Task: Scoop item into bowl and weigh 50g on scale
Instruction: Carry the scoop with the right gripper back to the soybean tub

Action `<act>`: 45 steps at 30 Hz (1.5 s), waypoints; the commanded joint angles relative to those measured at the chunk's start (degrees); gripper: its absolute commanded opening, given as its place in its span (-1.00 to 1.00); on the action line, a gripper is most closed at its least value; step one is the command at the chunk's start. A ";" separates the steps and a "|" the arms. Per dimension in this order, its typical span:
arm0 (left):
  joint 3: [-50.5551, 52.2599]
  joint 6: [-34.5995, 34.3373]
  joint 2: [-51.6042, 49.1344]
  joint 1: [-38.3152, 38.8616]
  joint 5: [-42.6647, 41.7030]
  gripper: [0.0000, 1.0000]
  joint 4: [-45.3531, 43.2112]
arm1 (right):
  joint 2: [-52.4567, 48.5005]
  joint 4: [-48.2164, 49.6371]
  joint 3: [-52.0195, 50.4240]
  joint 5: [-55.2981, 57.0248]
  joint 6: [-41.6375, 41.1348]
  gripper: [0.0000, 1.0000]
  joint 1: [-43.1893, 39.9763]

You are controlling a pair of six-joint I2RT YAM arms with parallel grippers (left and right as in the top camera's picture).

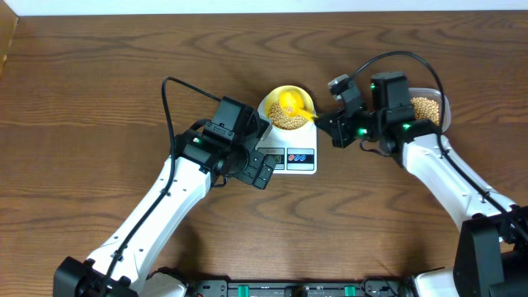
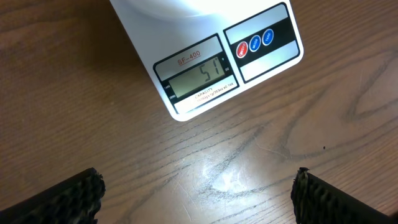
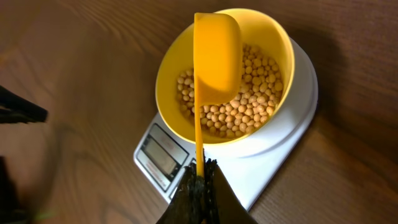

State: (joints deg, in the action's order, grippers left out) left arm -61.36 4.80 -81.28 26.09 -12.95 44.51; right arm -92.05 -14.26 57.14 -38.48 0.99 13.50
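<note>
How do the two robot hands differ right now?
The left gripper is open and empty; the right gripper is shut on the yellow scoop by its handle. The left gripper looks down on the scale, which reads 51; the right gripper holds the scoop above the bowl of beans. Both are dark, two-fingered, and close to the scale.

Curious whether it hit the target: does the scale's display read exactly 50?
No, the scale shows 51 on its display in the left wrist view.
</note>
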 commanded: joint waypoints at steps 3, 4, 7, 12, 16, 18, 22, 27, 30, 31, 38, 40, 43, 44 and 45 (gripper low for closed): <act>0.50 0.74 -0.39 0.02 0.55 0.96 -0.04 | -0.22 1.09 0.17 -9.51 -1.42 -0.98 -3.78; 0.50 0.74 -0.39 0.02 0.55 0.96 -0.04 | -0.20 1.77 0.17 -11.23 -1.42 -0.98 -4.61; 0.50 0.74 -0.39 0.02 0.55 0.96 -0.04 | -0.15 3.61 0.17 -14.47 -2.51 -0.98 -6.64; 0.50 0.74 -0.39 0.02 0.55 0.96 -0.04 | 0.35 7.26 0.17 -14.69 -9.29 -0.98 -10.56; 0.50 0.74 -0.39 0.02 0.55 0.96 -0.04 | 2.27 7.43 0.17 -14.67 -9.27 -0.98 -13.81; 0.50 0.74 -0.39 0.02 0.55 0.96 -0.04 | 3.32 7.43 0.17 -14.64 -9.27 -0.98 -15.04; 0.50 0.74 -0.39 0.02 0.55 0.96 -0.04 | 6.64 7.19 0.17 -14.64 -9.29 -0.98 -18.60; 0.50 0.74 -0.39 0.02 0.55 0.96 -0.04 | 9.05 7.19 0.17 -14.62 -9.35 -0.98 -22.91; 0.50 0.74 -0.39 0.02 0.55 0.96 -0.04 | 9.22 8.02 0.17 -14.49 -9.31 -0.98 -24.72; 0.50 0.74 -0.39 0.02 0.55 0.96 -0.04 | 9.22 8.59 0.17 -13.51 -9.33 -0.98 -25.31; 0.50 0.74 -0.39 0.02 0.55 0.96 -0.04 | 9.22 8.57 0.17 -5.18 -9.33 -0.98 -28.24; 0.50 0.74 -0.39 0.02 0.55 0.96 -0.04 | 9.22 7.58 0.17 -5.16 -9.38 -0.98 -29.29; 0.50 0.74 -0.39 0.02 0.55 0.96 -0.04 | 9.22 5.55 0.17 -5.16 -12.07 -0.98 -30.77; 0.50 0.74 -0.39 0.02 0.55 0.96 -0.04 | 9.22 4.59 0.17 -5.16 -12.90 -0.98 -31.26; 0.50 0.74 -0.39 0.02 0.55 0.96 -0.04 | 9.22 3.80 0.17 -5.16 -13.46 -0.98 -31.80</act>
State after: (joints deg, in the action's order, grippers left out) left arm -61.36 4.80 -81.28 26.09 -12.97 44.51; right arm -83.50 -9.28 57.14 -44.18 -9.43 -16.82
